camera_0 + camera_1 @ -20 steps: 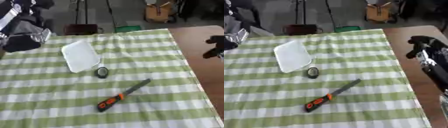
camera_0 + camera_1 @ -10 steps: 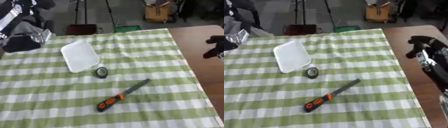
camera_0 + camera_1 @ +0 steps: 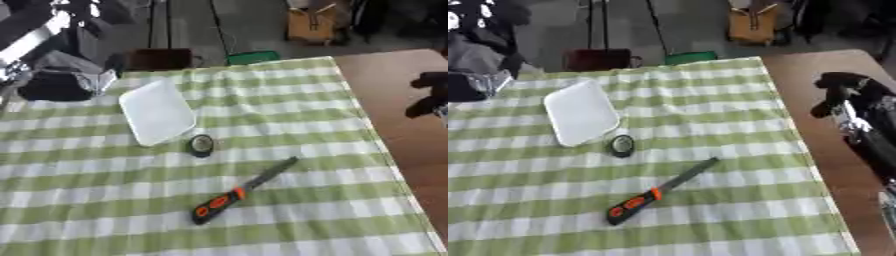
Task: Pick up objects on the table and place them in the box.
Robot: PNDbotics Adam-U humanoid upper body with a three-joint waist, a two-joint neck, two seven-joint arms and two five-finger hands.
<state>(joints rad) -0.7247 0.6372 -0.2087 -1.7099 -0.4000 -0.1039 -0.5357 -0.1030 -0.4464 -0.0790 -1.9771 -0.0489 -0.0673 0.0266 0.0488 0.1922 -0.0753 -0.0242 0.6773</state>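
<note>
A file (image 3: 661, 191) with an orange handle lies on the striped table (image 3: 710, 110), near a small round thing (image 3: 621, 145) and a white tray (image 3: 580, 112). The right robot hand (image 3: 839, 92) is open, holding nothing.

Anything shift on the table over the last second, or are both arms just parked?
Only the left hand moved. The white box, the small round black object beside it and the orange-handled tool lie where they were on the checked cloth. The right hand stays over the bare table at the right edge, holding nothing.
</note>
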